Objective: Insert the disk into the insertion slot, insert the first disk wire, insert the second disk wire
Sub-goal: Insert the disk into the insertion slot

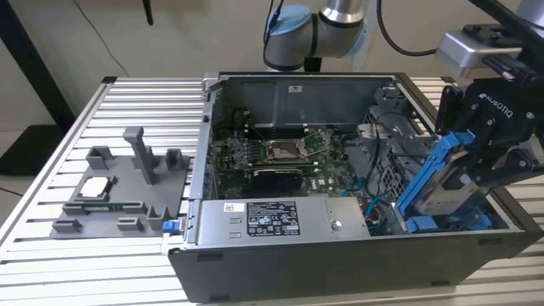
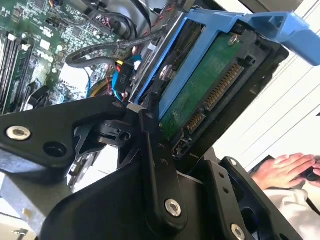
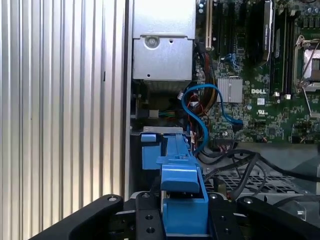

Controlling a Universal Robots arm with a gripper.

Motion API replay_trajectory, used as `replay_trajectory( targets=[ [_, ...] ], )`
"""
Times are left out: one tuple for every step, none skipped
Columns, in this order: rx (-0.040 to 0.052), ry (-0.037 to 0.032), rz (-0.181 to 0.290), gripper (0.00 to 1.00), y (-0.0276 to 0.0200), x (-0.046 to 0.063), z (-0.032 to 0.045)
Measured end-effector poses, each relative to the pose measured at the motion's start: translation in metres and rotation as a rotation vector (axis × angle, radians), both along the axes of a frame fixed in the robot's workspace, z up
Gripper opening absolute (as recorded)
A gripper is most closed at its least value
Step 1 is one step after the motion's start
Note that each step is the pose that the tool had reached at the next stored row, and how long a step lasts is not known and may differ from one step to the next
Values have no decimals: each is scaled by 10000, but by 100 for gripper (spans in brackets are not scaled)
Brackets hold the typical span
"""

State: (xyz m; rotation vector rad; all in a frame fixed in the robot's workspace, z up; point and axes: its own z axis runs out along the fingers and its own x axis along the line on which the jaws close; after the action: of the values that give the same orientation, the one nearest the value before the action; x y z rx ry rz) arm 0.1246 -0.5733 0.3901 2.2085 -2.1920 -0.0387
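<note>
In the exterior view my gripper (image 1: pixel 480 167) is shut on the disk (image 1: pixel 444 185), a silver-grey drive in a bright blue carrier. The disk hangs tilted, its lower end dipping into the front right corner of the open computer case. There the insertion slot (image 1: pixel 446 223) shows its blue tabs just under the disk. The second wrist view shows the disk's green circuit board and connector edge (image 2: pixel 207 95) between black fingers (image 2: pixel 155 165). In the first wrist view the blue carrier (image 3: pixel 182 175) points at the slot's blue tab (image 3: pixel 150 150). A loose blue wire (image 3: pixel 197 117) curls beside the slot.
The case lies on a slatted metal table (image 1: pixel 144 102), with the silver power-supply box (image 1: pixel 272 220) at its front and the motherboard (image 1: pixel 281 153) in the middle. Black cables (image 3: pixel 240 165) run beside the bay. A grey fixture (image 1: pixel 119 191) sits at the exterior view's left. A person's hand (image 2: pixel 285 167) rests nearby.
</note>
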Motion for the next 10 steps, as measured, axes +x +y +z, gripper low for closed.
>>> replay_trajectory(
  targets=[
    [2, 0, 0, 33, 0, 0, -16],
    [1, 0, 1, 33, 0, 1, -26],
    [0, 0, 0, 33, 0, 1, -29],
    [-1, 0, 1, 33, 0, 1, -29],
    [-2, 0, 1, 33, 0, 1, -29],
    [-3, 0, 0, 33, 0, 1, -29],
    [-2, 0, 0, 33, 0, 1, -30],
    [-3, 0, 1, 33, 0, 1, -30],
    [-2, 0, 0, 35, 0, 0, -30],
    [-1, 0, 0, 35, 0, 1, -30]
  ],
)
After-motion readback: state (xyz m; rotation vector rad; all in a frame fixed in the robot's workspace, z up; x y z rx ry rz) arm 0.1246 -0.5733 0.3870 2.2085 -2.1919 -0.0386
